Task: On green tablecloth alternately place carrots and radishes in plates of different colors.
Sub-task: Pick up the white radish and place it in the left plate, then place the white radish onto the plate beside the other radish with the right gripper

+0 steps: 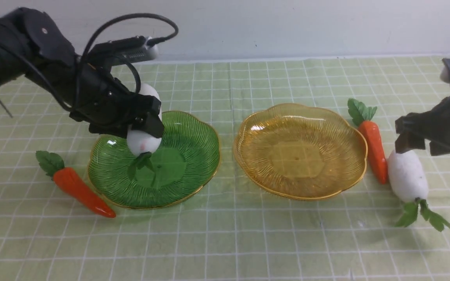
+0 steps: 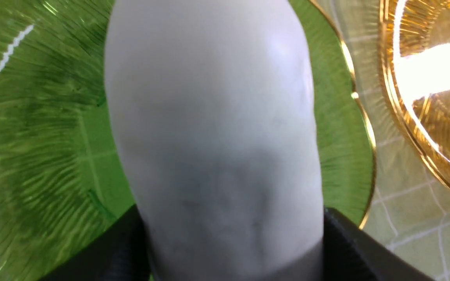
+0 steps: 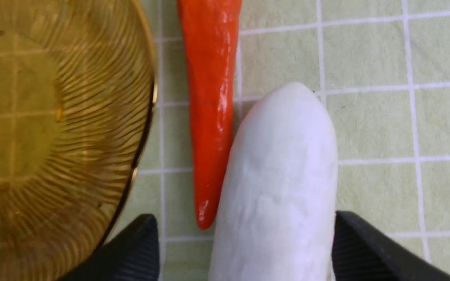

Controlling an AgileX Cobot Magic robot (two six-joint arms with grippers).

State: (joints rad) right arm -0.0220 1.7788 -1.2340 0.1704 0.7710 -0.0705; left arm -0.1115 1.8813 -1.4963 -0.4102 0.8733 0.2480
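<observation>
Front view: my left pincer (image 1: 145, 130) is clamped on one white radish (image 1: 143, 143), leaf end down over the green plate (image 1: 188, 156) and not yet let go. The amber plate (image 1: 299, 156) holds nothing. The left carrot (image 1: 80, 189), right carrot (image 1: 375, 150) and second radish (image 1: 408, 175) lie on the green tablecloth (image 1: 225, 242).

Left wrist view: the radish fills the frame, gripped on both sides.

Right wrist view: my right pincer (image 3: 244, 249) is spread wide above the second radish, not yet touching it.

Two plates, two carrots, two radishes; nothing placed yet.

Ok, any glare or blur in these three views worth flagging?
Left wrist view: the radish fills the frame, soft and out of focus, and blown-out glare streaks the amber plate. Right wrist view: sharp, with small highlights on the carrot. Front view: evenly lit, soft shadows, faint glints on the green plate.
</observation>
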